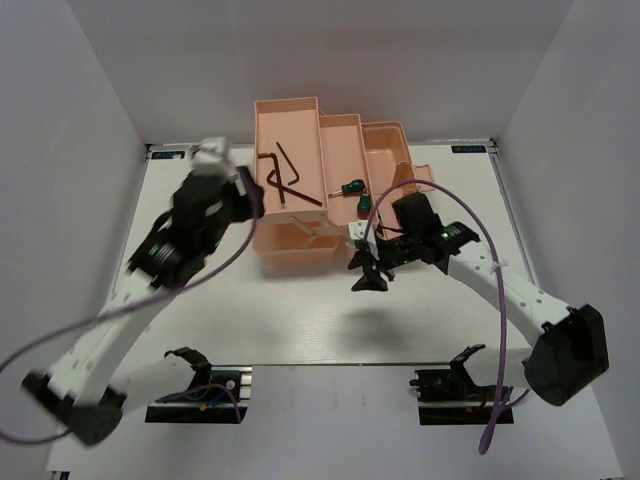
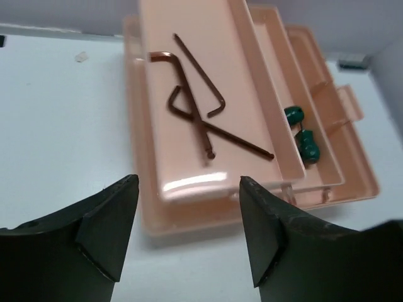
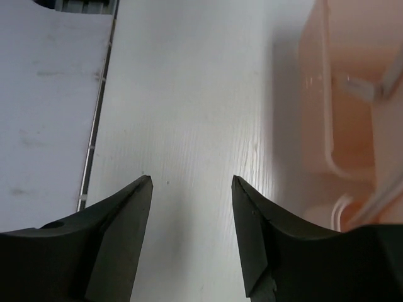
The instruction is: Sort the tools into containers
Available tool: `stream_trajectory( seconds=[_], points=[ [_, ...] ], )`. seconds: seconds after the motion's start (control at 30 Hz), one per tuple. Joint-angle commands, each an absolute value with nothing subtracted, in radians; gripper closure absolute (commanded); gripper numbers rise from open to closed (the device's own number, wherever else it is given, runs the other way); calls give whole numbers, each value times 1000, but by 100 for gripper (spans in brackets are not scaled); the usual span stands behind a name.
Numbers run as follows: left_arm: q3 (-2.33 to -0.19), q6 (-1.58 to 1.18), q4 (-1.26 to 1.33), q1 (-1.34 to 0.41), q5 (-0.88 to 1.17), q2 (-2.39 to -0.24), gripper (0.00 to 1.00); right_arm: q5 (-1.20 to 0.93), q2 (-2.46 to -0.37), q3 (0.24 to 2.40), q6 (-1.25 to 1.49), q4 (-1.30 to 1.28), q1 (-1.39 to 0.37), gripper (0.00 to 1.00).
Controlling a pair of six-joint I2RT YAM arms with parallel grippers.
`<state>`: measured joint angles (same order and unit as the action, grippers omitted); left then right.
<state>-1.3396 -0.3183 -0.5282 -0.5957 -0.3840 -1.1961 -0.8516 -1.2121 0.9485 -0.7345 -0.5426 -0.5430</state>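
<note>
The salmon-pink toolbox [image 1: 330,150] stands open at the back middle with its trays stepped out. Dark brown hex keys [image 2: 195,107] lie in its left tray [image 2: 189,182]; they also show in the top view [image 1: 287,180]. Two green-handled screwdrivers [image 1: 356,195] lie in the tray to the right, also seen from the left wrist [image 2: 301,131]. The thin precision screwdrivers are not in view. My left gripper [image 1: 252,195] hangs open and empty at the toolbox's left front corner [image 2: 189,184]. My right gripper [image 1: 366,272] is open and empty above the bare table just in front of the toolbox [image 3: 192,179].
The toolbox's wall [image 3: 321,94] is close on the right of the right gripper. White enclosure walls stand on both sides and behind. Purple cables [image 1: 495,300] loop from both arms. The arm bases [image 1: 195,385] sit at the near table edge.
</note>
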Motion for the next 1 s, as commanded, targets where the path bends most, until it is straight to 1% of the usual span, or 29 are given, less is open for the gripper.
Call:
stream_trajectory(
  seconds=[0.0,0.07,0.1,0.13,0.17,0.2,0.23,0.27,0.3,0.33,0.37,0.43,0.5,0.57,0.6,0.7,0.77,0.87,0.9,0.97],
  points=[
    [-1155,-429,-582,-583,-458,-842,24,-827,-1349,1107,-1007,-655,-647,41],
    [-1079,-471,-670,-583,-474,-763,19,-732,-1406,1155,-1058,-678,-745,42],
    [-1059,-495,-714,-583,-483,-734,19,-703,-1483,1226,-1063,-681,-791,46],
    [-1040,-524,-760,-583,-483,-706,18,-684,-1503,1250,-1068,-689,-814,48],
    [-994,-607,-849,-583,-483,-654,18,-605,-1526,1297,-1031,-683,-869,50],
    [-965,-644,-880,-583,-483,-625,18,-568,-1573,1316,-1010,-666,-891,53],
    [-901,-705,-903,-583,-468,-594,18,-533,-1613,1354,-994,-616,-905,53],
    [-867,-728,-928,-583,-459,-563,18,-424,-1655,1400,-942,-605,-917,53],
    [-836,-757,-940,-583,-450,-508,18,-384,-1676,1422,-925,-574,-960,53],
    [-810,-784,-952,-583,-434,-485,18,-332,-1731,1486,-911,-566,-971,53],
    [-761,-820,-962,-583,-425,-465,18,-275,-1749,1502,-894,-542,-989,53],
    [-738,-844,-962,-583,-400,-425,18,-198,-1800,1552,-874,-511,-1028,53],
    [-726,-893,-977,-583,-400,-425,14,-110,-1819,1565,-862,-476,-1052,52],
    [-726,-942,-988,-583,-410,-436,14,-62,-1848,1569,-854,-421,-1069,52],
    [-726,-959,-1005,-583,-410,-436,14,28,-1862,1563,-844,-399,-1072,52],
    [-684,-994,-993,-583,-376,-480,14,136,-1907,1552,-847,-318,-1085,48],
    [-661,-1003,-962,-583,-341,-495,14,152,-1937,1552,-848,-296,-1085,48],
    [-618,-1028,-908,-583,-315,-506,9,195,-1974,1539,-865,-250,-1083,47],
    [-595,-1044,-879,-583,-298,-506,5,207,-1983,1537,-874,-249,-1080,47],
    [-549,-1055,-839,-583,-267,-506,5,207,-2005,1540,-879,-247,-1077,49]
  ],
)
